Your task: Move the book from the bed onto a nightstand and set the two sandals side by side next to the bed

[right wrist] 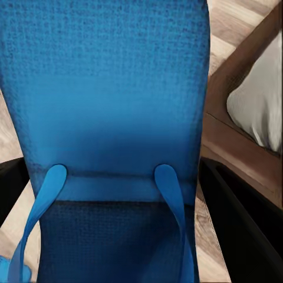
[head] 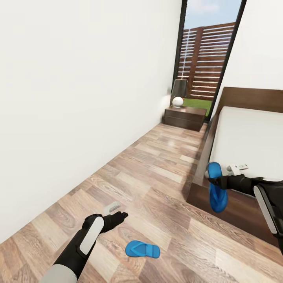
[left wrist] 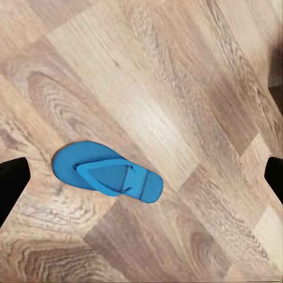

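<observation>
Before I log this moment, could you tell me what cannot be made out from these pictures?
- Book: not seen on the visible part of the bed, which the head view's right edge cuts off.
- Right gripper: its grip point lies behind the held sandal.
- Nightstand: too small to make out the drawers.

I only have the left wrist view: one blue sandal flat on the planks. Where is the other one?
Observer: The right gripper holds the second sandal in the air beside the bed.
Operator: Is the left gripper carrying anything?
Observer: No, the left gripper is open above the floor sandal.
Operator: Any nightstand in sight?
Observer: Yes, a nightstand with a lamp stands by the window, past the bed.
</observation>
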`<state>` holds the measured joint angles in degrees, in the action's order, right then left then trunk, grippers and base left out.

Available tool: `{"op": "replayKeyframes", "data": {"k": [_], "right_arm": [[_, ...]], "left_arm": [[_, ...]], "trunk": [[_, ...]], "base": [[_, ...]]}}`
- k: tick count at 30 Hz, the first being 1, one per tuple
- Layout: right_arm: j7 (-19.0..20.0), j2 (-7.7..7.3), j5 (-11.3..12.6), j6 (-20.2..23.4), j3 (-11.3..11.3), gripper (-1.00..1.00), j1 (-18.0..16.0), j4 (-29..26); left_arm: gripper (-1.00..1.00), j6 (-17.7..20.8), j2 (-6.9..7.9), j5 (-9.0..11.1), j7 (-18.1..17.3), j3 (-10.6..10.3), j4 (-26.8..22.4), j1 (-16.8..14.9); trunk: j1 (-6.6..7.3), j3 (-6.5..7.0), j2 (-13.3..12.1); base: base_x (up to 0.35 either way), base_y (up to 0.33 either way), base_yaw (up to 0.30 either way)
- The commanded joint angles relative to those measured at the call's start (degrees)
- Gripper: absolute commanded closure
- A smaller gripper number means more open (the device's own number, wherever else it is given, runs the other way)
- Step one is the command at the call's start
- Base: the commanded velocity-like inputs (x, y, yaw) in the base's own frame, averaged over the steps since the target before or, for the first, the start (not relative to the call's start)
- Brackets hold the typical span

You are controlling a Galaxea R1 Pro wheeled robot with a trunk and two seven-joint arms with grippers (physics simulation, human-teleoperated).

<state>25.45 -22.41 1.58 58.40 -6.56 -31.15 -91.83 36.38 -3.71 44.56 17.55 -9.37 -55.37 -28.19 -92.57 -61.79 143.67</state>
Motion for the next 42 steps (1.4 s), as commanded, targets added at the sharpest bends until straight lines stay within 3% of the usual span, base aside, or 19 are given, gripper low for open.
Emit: {"op": "replayKeyframes", "data": {"k": [1, 12, 25, 42], "right_arm": [[0.0, -0.02, 0.2, 0.3, 0.0, 1.00, 0.0, 0.0], [0.0, -0.01, 0.2, 0.3, 0.0, 1.00, 0.0, -0.1], [0.0, -0.07, 0.2, 0.3, -0.1, 1.00, 0.0, -0.1], [0.0, -0.09, 0.3, 0.3, -0.1, 1.00, 0.0, 0.0]], "left_arm": [[-1.00, 0.1, 0.02, 0.6, 0.5, -0.1, -0.1, 0.0], [-1.00, 0.1, 0.02, 0.6, 0.5, -0.1, -0.1, 0.0], [-1.00, 0.1, 0.06, 0.6, 0.5, -0.1, -0.1, 0.0], [-1.00, 0.1, 0.01, 0.6, 0.5, -0.1, -0.1, 0.0]], "trunk": [[0.01, -0.05, 0.0], [0.01, -0.05, 0.0], [0.01, -0.05, 0.0], [0.01, -0.05, 0.0]], "base": [[0.000, 0.117, -0.270], [0.009, 0.199, -0.270], [0.003, 0.040, -0.269], [0.000, 0.220, -0.270]]}}
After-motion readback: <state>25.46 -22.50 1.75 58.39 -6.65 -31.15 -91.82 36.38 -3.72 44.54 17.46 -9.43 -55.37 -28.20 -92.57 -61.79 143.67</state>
